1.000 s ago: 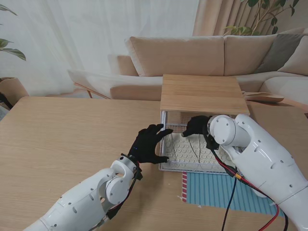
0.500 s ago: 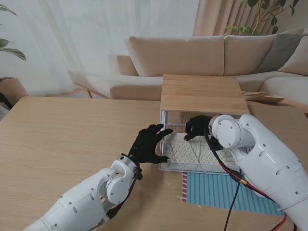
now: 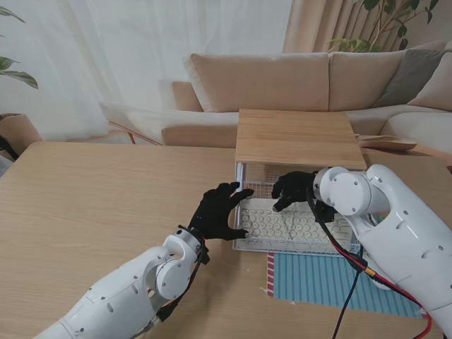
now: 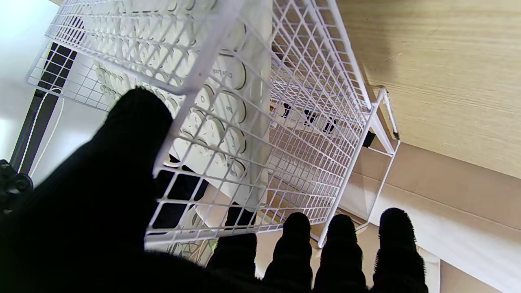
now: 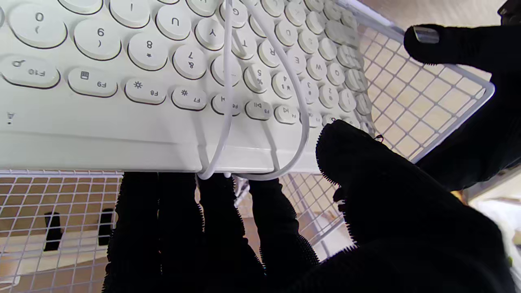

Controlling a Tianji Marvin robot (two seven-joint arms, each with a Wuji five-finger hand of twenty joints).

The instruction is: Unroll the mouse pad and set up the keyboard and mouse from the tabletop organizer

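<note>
1. My right hand (image 3: 291, 189) reached into the pulled-out wire drawer (image 3: 244, 244) of the wooden-topped organizer (image 3: 296, 138), fingers (image 5: 228, 228) curled behind the far edge of the white keyboard (image 3: 282, 222), thumb over its keys: it was grasping the keyboard.
2. My left hand (image 3: 217, 210) hovered wide open at the drawer's left side.
3. The blue mouse pad (image 3: 325, 281) lay flat nearer to me, just beside the drawer.
4. I could not pick out the mouse.
5. Risk, as I judged it: the white cable (image 5: 226, 81) looped across the keys could snag the wire mesh during lifting, tilting the keyboard out of my shallow grasp.
</note>
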